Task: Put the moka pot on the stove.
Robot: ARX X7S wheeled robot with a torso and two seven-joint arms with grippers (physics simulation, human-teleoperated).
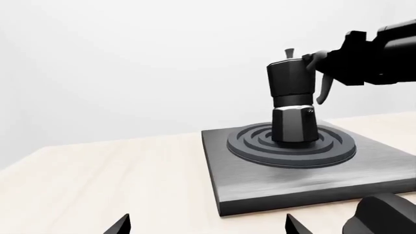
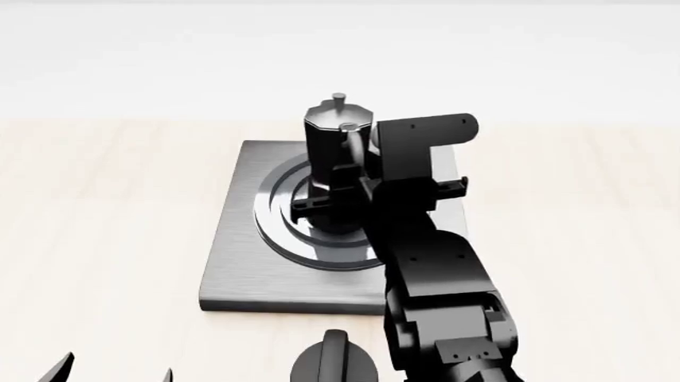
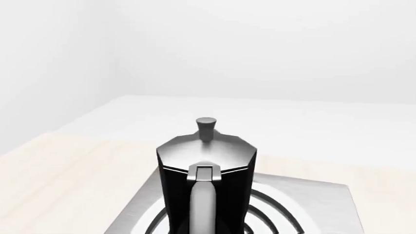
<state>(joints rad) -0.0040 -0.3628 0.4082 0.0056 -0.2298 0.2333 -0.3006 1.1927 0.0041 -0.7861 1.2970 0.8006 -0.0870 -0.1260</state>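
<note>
The black round knob (image 2: 334,362) is seen nearest the head camera, on the table (image 2: 107,223) at 6 o'clock of the stove (image 2: 239,263). The moka pot (image 1: 293,100) is set upright on the ring burner (image 1: 331,148). Its handle (image 1: 323,87) is met by the right gripper (image 1: 315,61); whether it is clamped cannot be told. The left gripper (image 1: 206,225) is spread, with nothing held.
</note>
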